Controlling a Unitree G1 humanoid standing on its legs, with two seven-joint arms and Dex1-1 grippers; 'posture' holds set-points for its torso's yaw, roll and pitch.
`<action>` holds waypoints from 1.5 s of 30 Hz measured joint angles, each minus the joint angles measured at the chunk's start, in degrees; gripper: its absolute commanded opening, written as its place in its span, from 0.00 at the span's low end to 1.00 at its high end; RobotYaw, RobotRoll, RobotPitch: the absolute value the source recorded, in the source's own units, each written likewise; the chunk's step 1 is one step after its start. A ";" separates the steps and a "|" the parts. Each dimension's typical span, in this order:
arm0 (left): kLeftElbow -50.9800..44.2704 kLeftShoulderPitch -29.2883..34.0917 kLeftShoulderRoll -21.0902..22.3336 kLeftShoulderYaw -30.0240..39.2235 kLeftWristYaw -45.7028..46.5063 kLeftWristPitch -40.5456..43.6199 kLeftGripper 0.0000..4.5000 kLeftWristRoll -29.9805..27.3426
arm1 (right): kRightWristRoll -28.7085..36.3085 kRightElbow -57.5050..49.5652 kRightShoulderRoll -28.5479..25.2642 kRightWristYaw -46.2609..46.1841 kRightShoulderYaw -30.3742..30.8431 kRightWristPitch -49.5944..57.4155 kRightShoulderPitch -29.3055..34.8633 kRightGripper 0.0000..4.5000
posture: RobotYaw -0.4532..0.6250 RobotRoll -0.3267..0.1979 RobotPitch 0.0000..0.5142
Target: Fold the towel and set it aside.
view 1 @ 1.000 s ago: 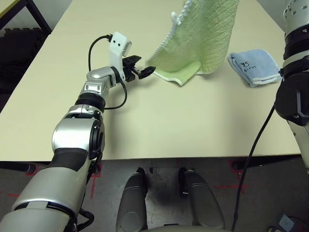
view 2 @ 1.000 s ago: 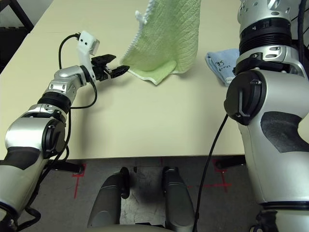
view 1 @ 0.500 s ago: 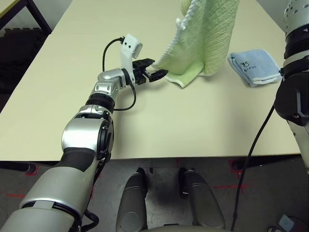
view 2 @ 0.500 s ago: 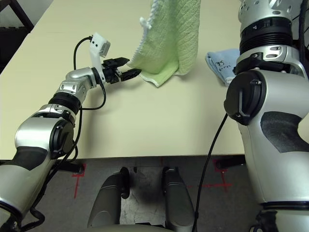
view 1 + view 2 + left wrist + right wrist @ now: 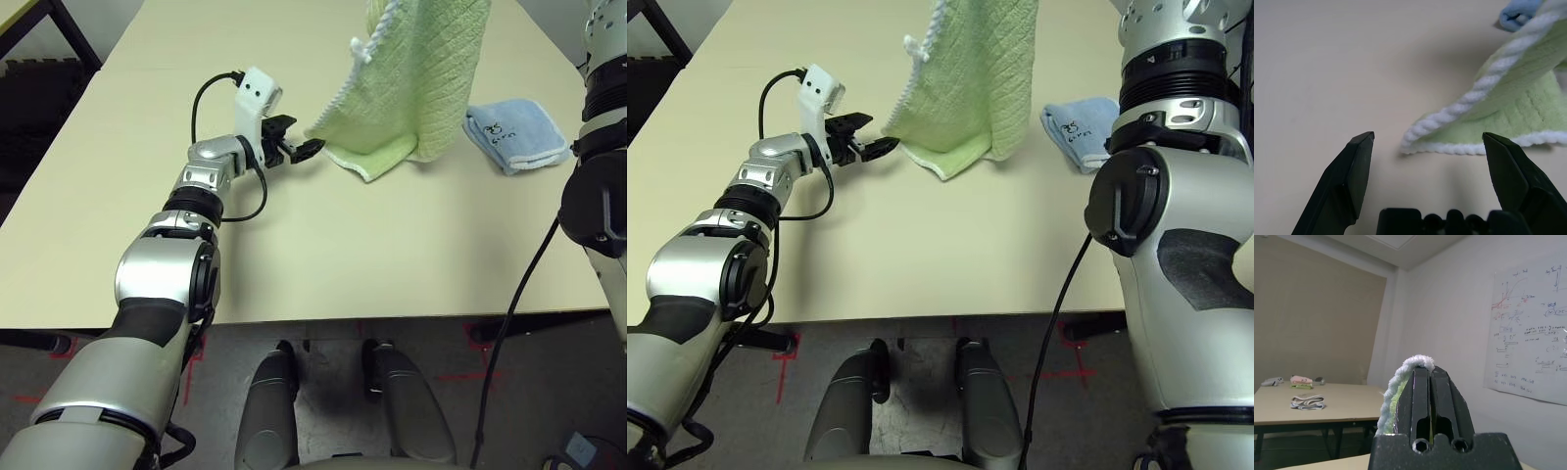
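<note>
The light green towel point(image 5: 421, 69) hangs upright over the far middle of the table, and its lower end point(image 5: 367, 157) lies bunched on the tabletop. My right gripper point(image 5: 1430, 369) is raised high and shut on the towel's top edge, whose pale fringe point(image 5: 1393, 391) sticks out beside the fingers. My left gripper point(image 5: 302, 149) hovers low over the table, just left of the towel's lower corner, and is open. In the left wrist view that corner point(image 5: 1449, 127), with its white stitched edging, lies a little ahead of the open fingers point(image 5: 1354, 166), untouched.
A folded pale blue cloth point(image 5: 516, 132) lies on the table to the right of the towel. The beige table point(image 5: 323, 255) stretches bare in front of and left of the towel. A black cable point(image 5: 509, 304) hangs from my right arm past the table's front edge.
My left gripper reached toward the towel's lower corner, then drew back a little to the left, staying open. The hanging towel swayed slightly. The right gripper kept its hold.
</note>
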 measured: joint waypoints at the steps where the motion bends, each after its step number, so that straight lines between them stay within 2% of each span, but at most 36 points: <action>1: 0.00 -0.07 -0.90 0.40 -1.53 0.00 1.00 -0.65 | 0.01 0.00 0.00 0.02 0.02 0.01 0.00 0.00 | 0.35 0.62 0.35; 6: 0.13 -0.51 -2.67 0.54 -3.46 -0.37 1.00 -0.95 | 0.02 0.00 0.19 0.02 0.05 0.14 0.00 0.00 | 0.35 0.62 0.35; 9: 0.13 -0.98 -2.66 -0.42 -3.74 -1.49 0.87 -0.24 | 0.26 -0.32 0.20 0.01 0.05 0.76 0.00 0.00 | 0.35 0.62 0.36; 19: 0.78 -0.96 -0.85 -3.52 -4.85 -1.98 0.03 2.74 | 0.52 -2.06 0.35 -0.23 0.04 1.65 0.71 0.00 | 0.36 0.62 0.36; 25: 0.79 0.68 5.77 -6.78 -5.02 -2.02 0.01 6.21 | -0.60 0.44 0.04 -2.14 0.05 -0.41 0.75 0.00 | 0.38 0.62 0.36; 31: 0.72 0.71 7.60 -6.27 -5.77 -1.23 0.01 5.76 | -2.95 5.38 -0.70 -5.58 0.06 -4.07 0.85 0.00 | 0.40 0.62 0.36; 39: -1.18 0.14 10.87 -6.65 -15.08 4.17 0.01 5.15 | -9.71 10.61 -4.53 -11.32 2.61 -8.16 5.16 0.00 | 0.42 0.62 0.37; 45: -3.46 -3.06 16.52 -8.45 -21.85 9.82 0.01 5.79 | -15.07 11.69 -7.19 -13.76 5.68 -7.47 10.30 0.00 | 0.43 0.62 0.40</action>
